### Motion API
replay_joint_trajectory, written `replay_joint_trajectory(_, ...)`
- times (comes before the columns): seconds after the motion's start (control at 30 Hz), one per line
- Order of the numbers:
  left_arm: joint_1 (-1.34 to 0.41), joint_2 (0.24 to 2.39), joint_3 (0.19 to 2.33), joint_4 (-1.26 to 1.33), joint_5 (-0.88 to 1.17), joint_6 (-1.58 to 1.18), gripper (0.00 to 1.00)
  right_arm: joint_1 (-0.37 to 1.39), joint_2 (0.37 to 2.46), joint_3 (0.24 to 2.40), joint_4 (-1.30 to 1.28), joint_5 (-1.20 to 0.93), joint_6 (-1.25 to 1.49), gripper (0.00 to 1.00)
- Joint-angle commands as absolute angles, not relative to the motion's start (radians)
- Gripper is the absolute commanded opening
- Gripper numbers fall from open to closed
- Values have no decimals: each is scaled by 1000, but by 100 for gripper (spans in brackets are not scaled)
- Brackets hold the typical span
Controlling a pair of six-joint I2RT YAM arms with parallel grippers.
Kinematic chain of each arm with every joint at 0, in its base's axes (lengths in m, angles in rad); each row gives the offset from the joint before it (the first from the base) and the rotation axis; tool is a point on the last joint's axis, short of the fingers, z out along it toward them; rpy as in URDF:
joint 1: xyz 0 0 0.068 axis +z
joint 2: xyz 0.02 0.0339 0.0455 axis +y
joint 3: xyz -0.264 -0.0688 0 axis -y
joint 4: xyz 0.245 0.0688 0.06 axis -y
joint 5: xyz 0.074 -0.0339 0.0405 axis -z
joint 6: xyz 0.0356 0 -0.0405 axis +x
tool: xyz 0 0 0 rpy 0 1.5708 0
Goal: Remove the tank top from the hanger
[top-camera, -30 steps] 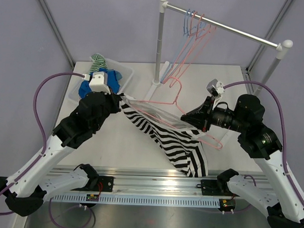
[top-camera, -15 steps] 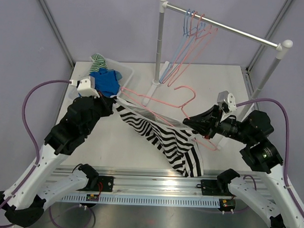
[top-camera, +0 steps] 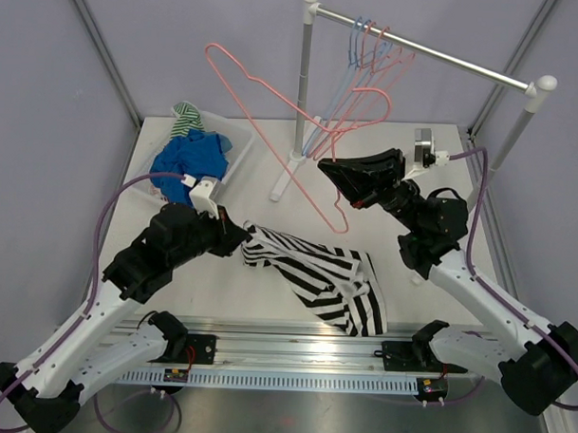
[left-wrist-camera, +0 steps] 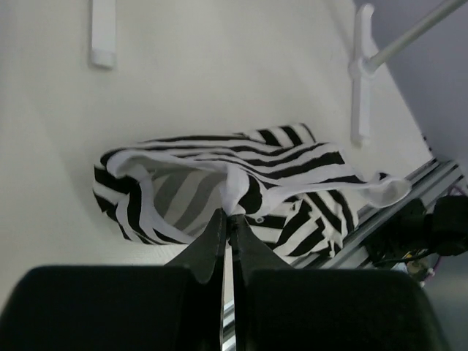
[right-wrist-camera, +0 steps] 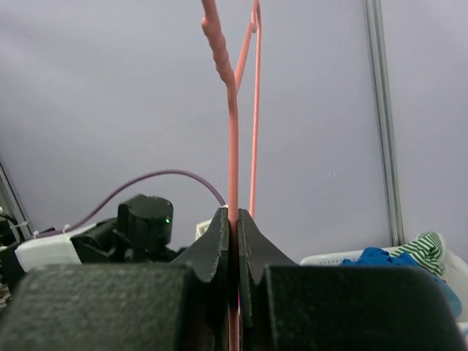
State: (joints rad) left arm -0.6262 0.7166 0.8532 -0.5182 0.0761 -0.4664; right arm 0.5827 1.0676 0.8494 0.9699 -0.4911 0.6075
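Tank top point(top-camera: 315, 279), striped black and white, lies crumpled on the desk point(top-camera: 392, 135) by its near edge, clear of the pink hanger point(right-wrist-camera: 232, 131). We see our left end effector point(top-camera: 243, 241) clamped on its edge and the right end effector point(top-camera: 324, 166) pinching the raised hanger. Blue clothes point(top-camera: 186, 161) fill the bin point(top-camera: 240, 135) at the far-left corner.

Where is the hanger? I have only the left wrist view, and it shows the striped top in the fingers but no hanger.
Observer: The right gripper is shut on the pink hanger and holds it up in the air.
Operator: Is any part of the top on it?
Observer: No. In the top view the hanger is bare, and the tank top lies bunched on the table.
Operator: What stands beyond the left arm?
Observer: A clear bin with blue clothing in it, at the far left corner.
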Motion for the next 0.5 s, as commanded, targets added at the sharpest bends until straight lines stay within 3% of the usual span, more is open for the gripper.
replay_joint_trajectory(0.0, -634, 712, 870, -593, 52, -430, 0, 620, 996, 997, 909, -419, 553, 0)
replay_joint_trajectory(0.07, -635, 704, 899, -661, 5, -405, 0, 629, 907, 1095, 626, -272, 424, 0)
replay_joint_trajectory(0.1, -635, 703, 910, -682, -30, -390, 5, 627, 867, 1135, 351, -211, 404, 0)
replay_joint_trajectory(0.17, -635, 698, 934, -738, -40, -330, 13, 629, 841, 1224, 54, -89, 344, 0)
replay_joint_trajectory(0.2, -635, 695, 949, -747, -34, -309, 25, 629, 830, 1248, -45, -18, 330, 0)
replay_joint_trajectory(0.3, -635, 673, 942, -727, 12, -250, 38, 629, 841, 1356, -383, 124, 304, 0)
replay_joint_trajectory(0.33, -635, 670, 937, -718, 30, -247, 54, 627, 842, 1374, -449, 156, 302, 0)
replay_joint_trajectory(0.47, -634, 649, 891, -683, 19, -255, 73, 629, 809, 1417, -697, 302, 290, 0)
